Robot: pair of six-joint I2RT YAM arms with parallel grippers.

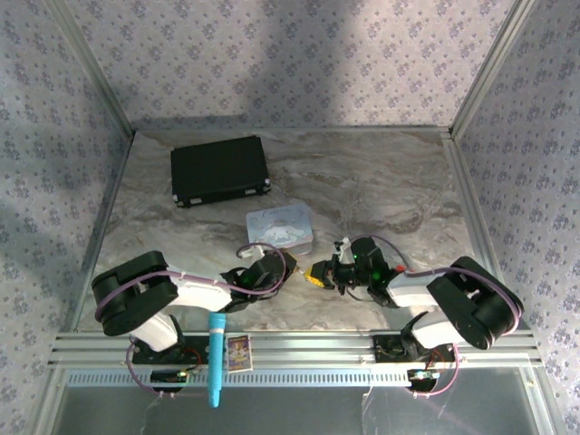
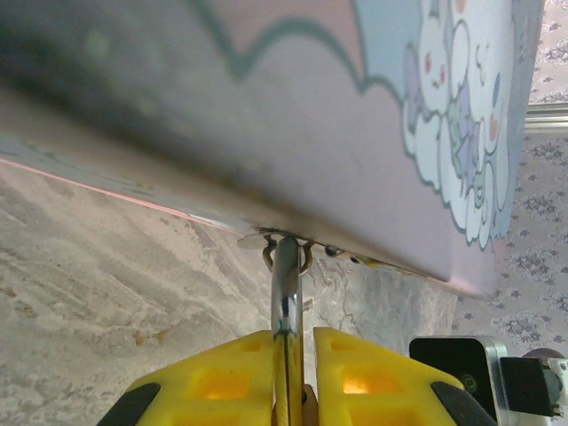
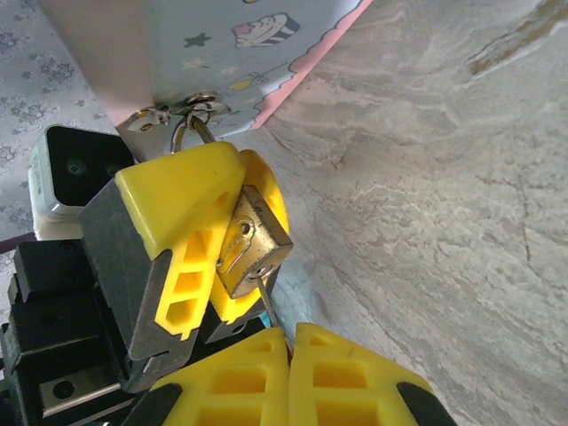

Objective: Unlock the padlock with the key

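Just ahead of my right gripper (image 3: 289, 342), whose fingers are pinched shut on the key (image 3: 264, 300), the padlock (image 3: 253, 244) hangs with its shackle through the hasp (image 3: 191, 111) of the pastel tin (image 3: 213, 53); my left gripper (image 2: 293, 337) is clamped on the padlock's brass body from both sides, bracing it just below that hasp; the key's thin blade runs from my right fingertips up to the near lower edge of the body and touches it, though I cannot tell whether it sits fully in the keyway; I judge the step in hand to be seating and turning the key; to do it well I should hold the left clamp firm so the body cannot swing on the hasp, line the blade up with the keyway's axis before pushing, press in until it stops, then roll my right wrist about that axis with no sideways load, since so slim a key could bend or slip from my pads.
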